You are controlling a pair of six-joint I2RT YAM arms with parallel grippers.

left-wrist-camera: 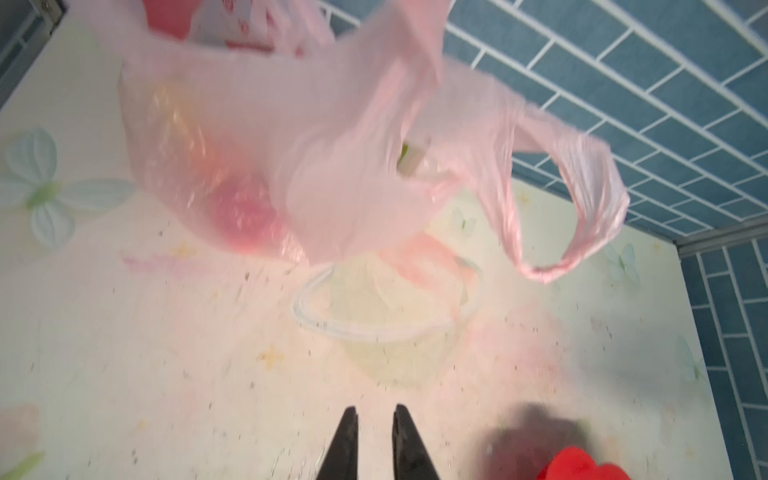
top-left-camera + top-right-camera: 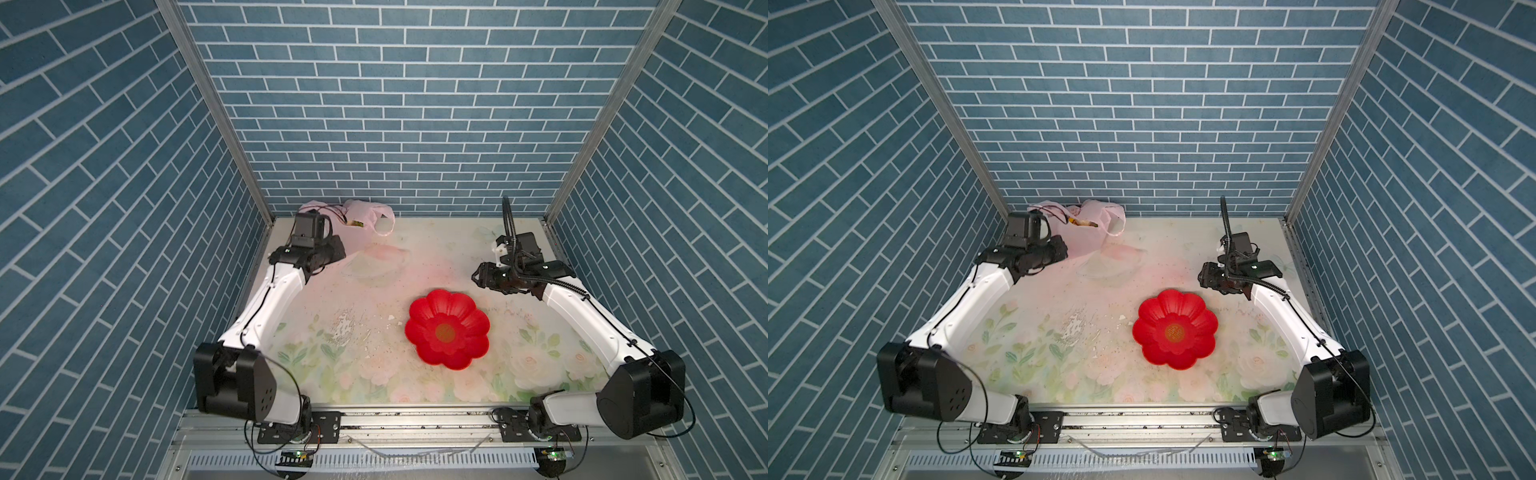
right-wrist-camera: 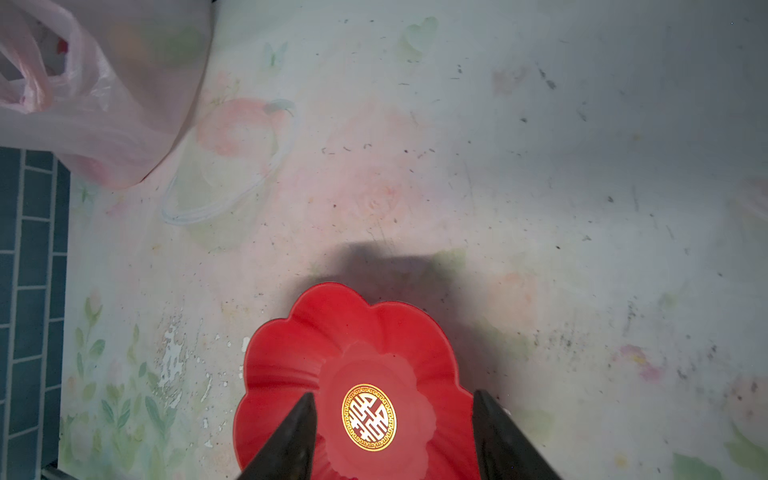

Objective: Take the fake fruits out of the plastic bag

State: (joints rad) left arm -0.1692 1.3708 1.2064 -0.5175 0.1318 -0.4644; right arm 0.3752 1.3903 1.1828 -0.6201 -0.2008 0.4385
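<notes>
The pale-pink plastic bag (image 2: pixel 365 216) (image 2: pixel 1088 237) stands bunched in the back left corner, one loop handle (image 1: pixel 582 208) hanging free. Fake fruits show through its film: a red round one (image 1: pixel 245 216), a yellowish one (image 1: pixel 174 124), a green tip (image 1: pixel 409 156) at the bag's mouth, and a yellow-brown end (image 2: pixel 356 224). My left gripper (image 1: pixel 376 411) is short of the bag, jaws a narrow gap apart with nothing between them. My right gripper (image 3: pixel 392 395) (image 2: pixel 478 276) hangs open over the red bowl, far from the bag (image 3: pixel 104 104).
A red flower-shaped bowl (image 2: pixel 419 311) (image 2: pixel 1150 316) (image 3: pixel 332 307) sits right of the table's middle, with nothing in it. A flat printed pattern lies in front of the bag. Blue brick walls close in the back and both sides.
</notes>
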